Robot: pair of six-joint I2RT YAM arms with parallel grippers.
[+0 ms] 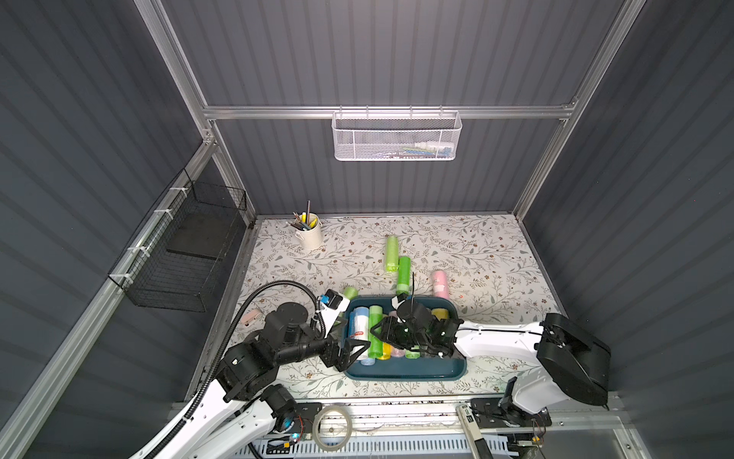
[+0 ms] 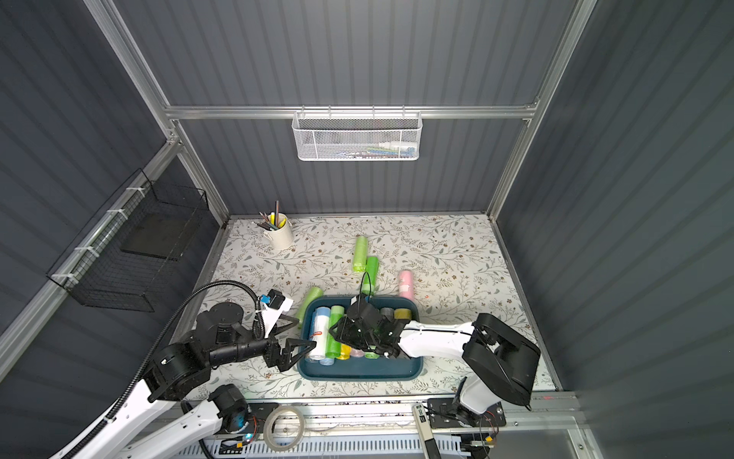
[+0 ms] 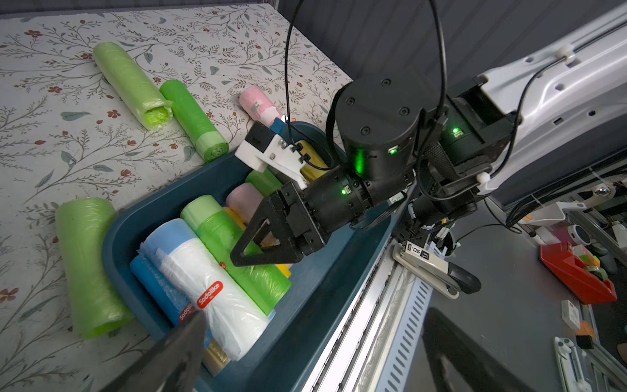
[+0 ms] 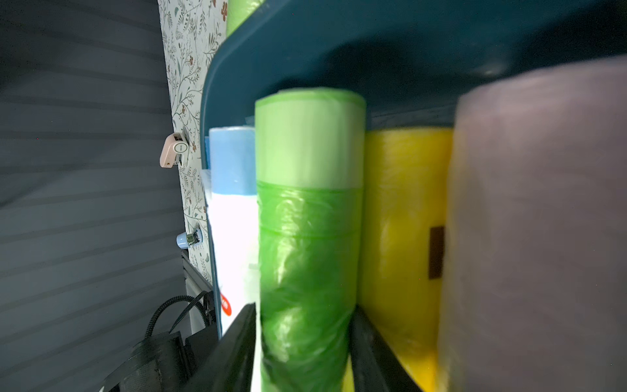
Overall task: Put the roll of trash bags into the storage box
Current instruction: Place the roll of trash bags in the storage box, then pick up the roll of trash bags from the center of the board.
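Observation:
The storage box [image 1: 397, 375] [image 2: 357, 375] [image 3: 305, 305] [image 4: 373, 51], a shallow dark teal tray, sits near the table's front edge and holds several rolls side by side. A green roll of trash bags [image 1: 374, 337] [image 2: 335, 336] [image 3: 261, 281] [image 4: 308, 203] lies in it between a white-and-blue roll [image 1: 359, 330] and a yellow one [image 4: 403, 220]. My right gripper [image 1: 381, 332] [image 2: 339, 332] [image 4: 302, 319] straddles this green roll; a thin gap shows beside one finger. My left gripper [image 1: 353, 351] [image 2: 302, 345] [image 3: 312, 356] stands wide open at the box's left rim, holding nothing.
Loose rolls lie on the flowered table: two green [image 1: 391, 253] [image 1: 403, 274], a pink one [image 1: 440, 284], a light green one [image 1: 349, 293] against the box's far left corner. Pen cup [image 1: 310, 234] at back left, black wire basket [image 1: 182, 254], white mesh basket [image 1: 397, 137], tape ring [image 1: 331, 428].

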